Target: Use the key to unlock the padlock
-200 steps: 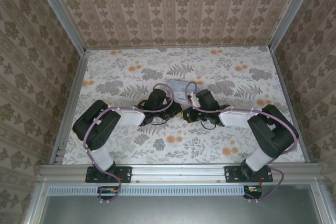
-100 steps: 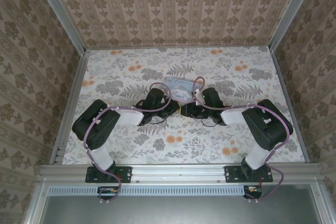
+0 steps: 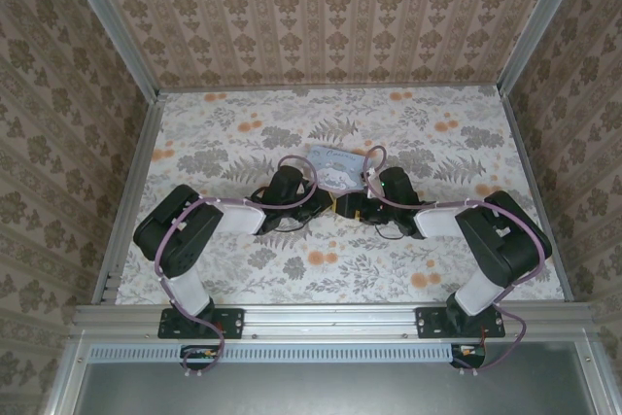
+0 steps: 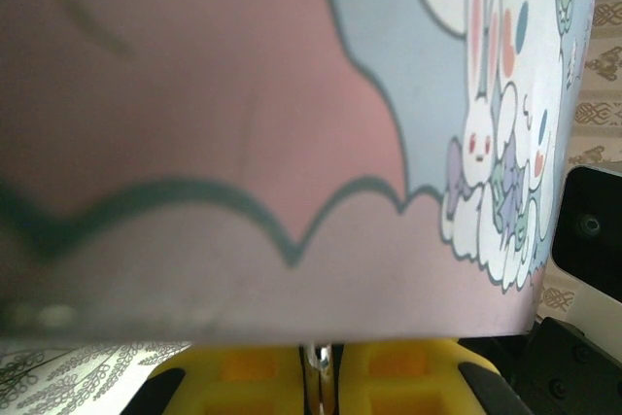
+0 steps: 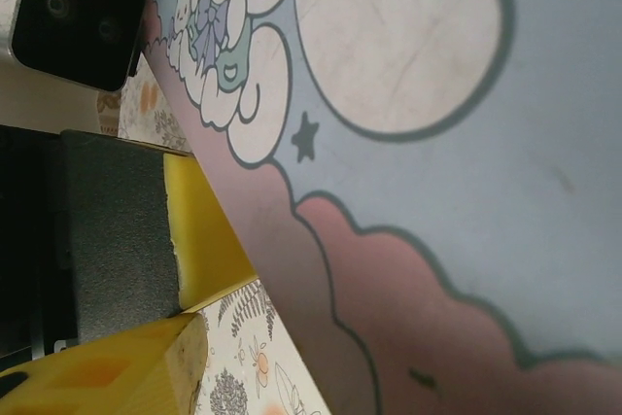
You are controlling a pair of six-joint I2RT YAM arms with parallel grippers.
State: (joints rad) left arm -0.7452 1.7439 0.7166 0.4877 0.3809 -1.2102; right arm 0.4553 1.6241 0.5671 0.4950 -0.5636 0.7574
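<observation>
Progress looks early, unlocking unconfirmed: left jaws pinch narrow on a metal sliver [image 4: 313, 362] at the frame's bottom centre below the tin [image 4: 292, 94], right jaws seemingly parted.

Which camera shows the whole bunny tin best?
The top external view: the cartoon-printed tin appears almost whole there, a small pale-blue rectangle. The left wrist view, very close, gives a blurry pink patch and the rabbits. The right wrist view gives clouds and a star.
</observation>
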